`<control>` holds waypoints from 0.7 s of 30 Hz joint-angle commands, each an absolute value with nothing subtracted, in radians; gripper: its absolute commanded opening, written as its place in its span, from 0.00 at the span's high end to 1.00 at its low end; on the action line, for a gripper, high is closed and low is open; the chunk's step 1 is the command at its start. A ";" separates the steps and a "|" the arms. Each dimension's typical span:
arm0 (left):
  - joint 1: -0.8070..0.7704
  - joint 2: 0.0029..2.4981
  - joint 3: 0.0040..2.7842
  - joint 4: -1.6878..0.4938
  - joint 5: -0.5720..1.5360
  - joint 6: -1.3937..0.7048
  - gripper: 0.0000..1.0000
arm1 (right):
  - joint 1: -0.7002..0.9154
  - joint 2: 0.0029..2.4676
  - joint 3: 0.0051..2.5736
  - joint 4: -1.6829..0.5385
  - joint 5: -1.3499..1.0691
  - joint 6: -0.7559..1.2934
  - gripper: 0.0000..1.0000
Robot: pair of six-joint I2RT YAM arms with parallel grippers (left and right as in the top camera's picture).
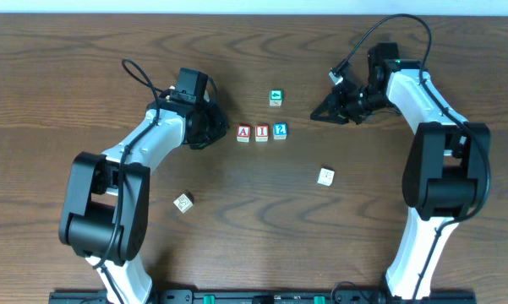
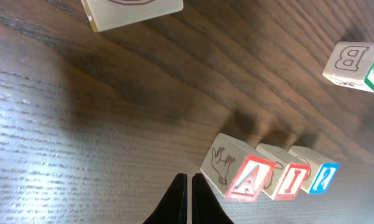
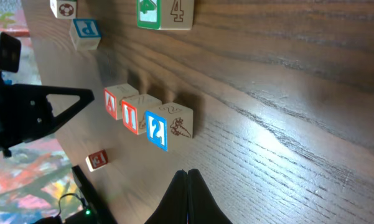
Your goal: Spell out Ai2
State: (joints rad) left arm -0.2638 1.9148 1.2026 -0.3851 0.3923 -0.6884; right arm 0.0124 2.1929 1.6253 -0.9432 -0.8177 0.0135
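While A-I-2 blocks point(image 1: 261, 133) stand in a row with small gaps, left gripper point(image 2: 189, 183) beside, right gripper point(image 3: 187, 177) apart, both pressed together.

Both arms are fixed on a black base rail point(image 1: 262, 296). The left arm point(image 1: 148, 139) and the right arm point(image 1: 429, 97) have smooth white shells on the links and big rounded black housings at the joints nearer to the rail. Far from the rail, a thin black left cable point(image 1: 133, 70) and right cable point(image 1: 374, 27) make loose loops. The left pincer point(image 2: 188, 186) and the right pincer point(image 3: 187, 180) are matte black, with fingers that narrow to points.
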 commanded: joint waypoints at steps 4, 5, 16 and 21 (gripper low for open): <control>-0.263 1.979 1.200 -0.352 0.392 -0.733 0.94 | 0.039 2.226 1.622 -0.955 -0.857 -0.016 0.98; -0.263 1.979 1.200 -0.342 0.392 -0.733 0.94 | 0.043 2.226 1.622 -0.958 -0.857 -0.022 0.98; -0.263 2.021 1.200 -0.286 0.416 -0.745 0.94 | 0.081 2.275 1.622 -0.957 -0.861 -0.031 0.98; -0.263 2.040 1.200 -0.265 0.445 -0.749 0.94 | 0.097 2.303 1.622 -0.953 -0.888 -0.031 0.99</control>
